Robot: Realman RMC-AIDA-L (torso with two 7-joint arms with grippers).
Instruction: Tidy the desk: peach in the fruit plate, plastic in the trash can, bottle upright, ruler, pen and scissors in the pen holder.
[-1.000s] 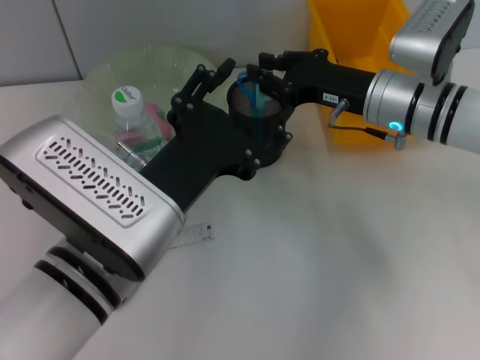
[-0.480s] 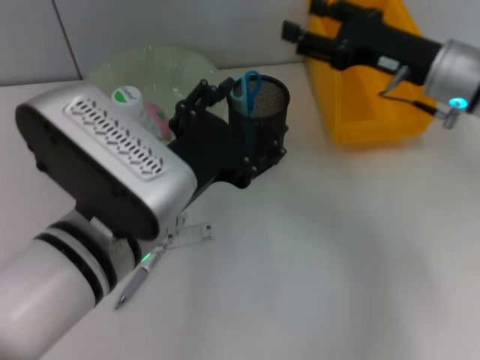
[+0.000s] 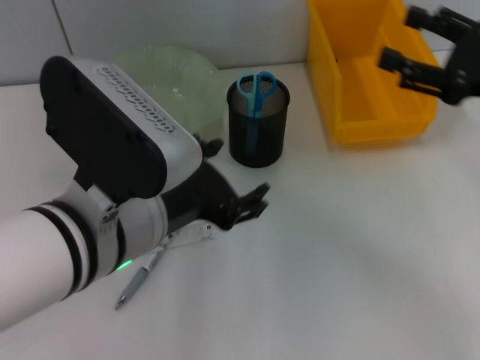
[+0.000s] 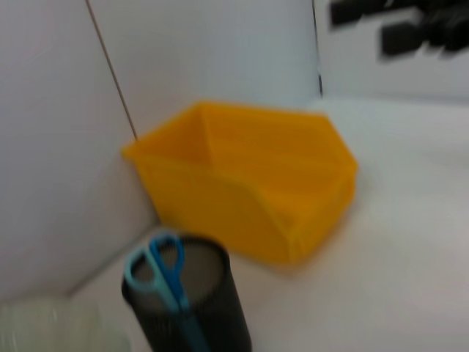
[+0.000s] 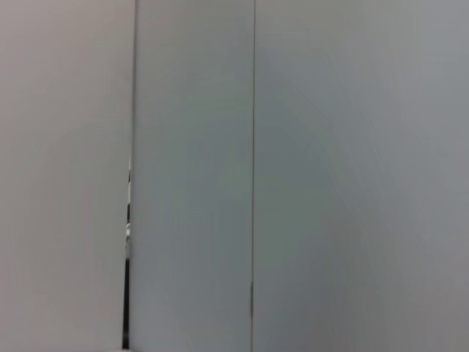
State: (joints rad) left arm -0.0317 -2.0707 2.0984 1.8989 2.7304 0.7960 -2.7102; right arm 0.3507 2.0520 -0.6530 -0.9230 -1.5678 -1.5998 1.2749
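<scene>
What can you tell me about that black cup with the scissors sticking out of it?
The pen holder is a round black cup of fine wire mesh, standing upright on the white desk. Blue-handled scissors stand in it, handles up, leaning on its rim. It sits between the green plate and the yellow bin, touching neither.

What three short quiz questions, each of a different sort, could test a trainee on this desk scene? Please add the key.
1. True or false: the scissors stand in the pen holder.
2. Which thing lies on the table beside the ruler? A) peach B) pen C) cup
3. Fill in: the right gripper hangs above the ____ bin.

Key: 1 true; 2 B; 3 yellow.
</scene>
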